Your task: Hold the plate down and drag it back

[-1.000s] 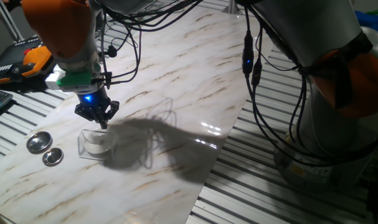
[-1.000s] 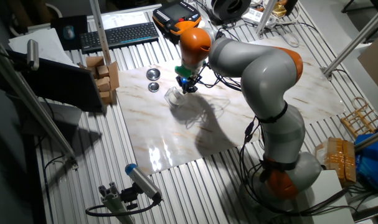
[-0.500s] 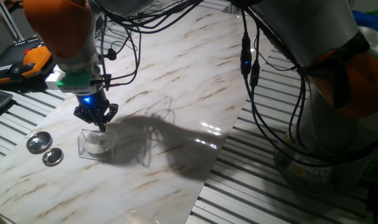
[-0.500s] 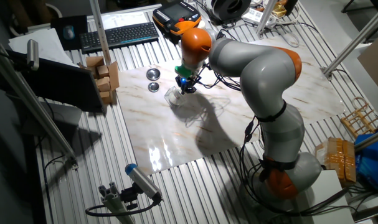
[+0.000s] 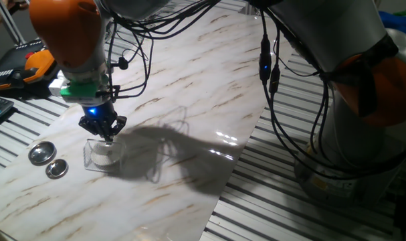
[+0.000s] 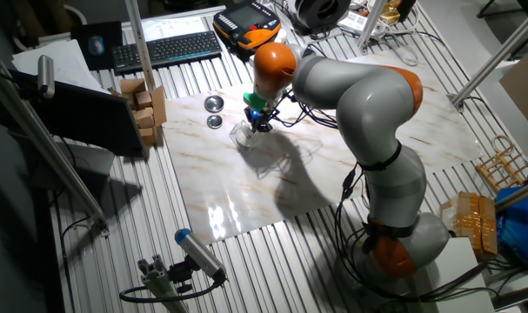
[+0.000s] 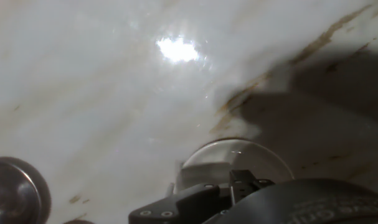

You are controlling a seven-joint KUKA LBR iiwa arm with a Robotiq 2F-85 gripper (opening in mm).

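The plate (image 5: 104, 156) is a small round white dish on the marble board, at its left part. It also shows in the other fixed view (image 6: 243, 136), and in the hand view its rim (image 7: 233, 157) curves just ahead of the fingers. My gripper (image 5: 103, 136) points straight down over the plate's far edge, fingers drawn together, tips at or just above the dish; contact cannot be told. It also shows in the other fixed view (image 6: 256, 126) and at the bottom of the hand view (image 7: 229, 185). Nothing is held between the fingers.
Two shiny metal lids (image 5: 41, 153) (image 5: 56, 169) lie left of the plate; one shows in the hand view (image 7: 14, 194). A faint clear wire-framed box (image 5: 172, 134) stands around the plate. Cardboard boxes (image 6: 146, 109) and a keyboard (image 6: 163, 48) lie off the board.
The gripper has hardly moved and still stands over the plate. The plate has not visibly moved.
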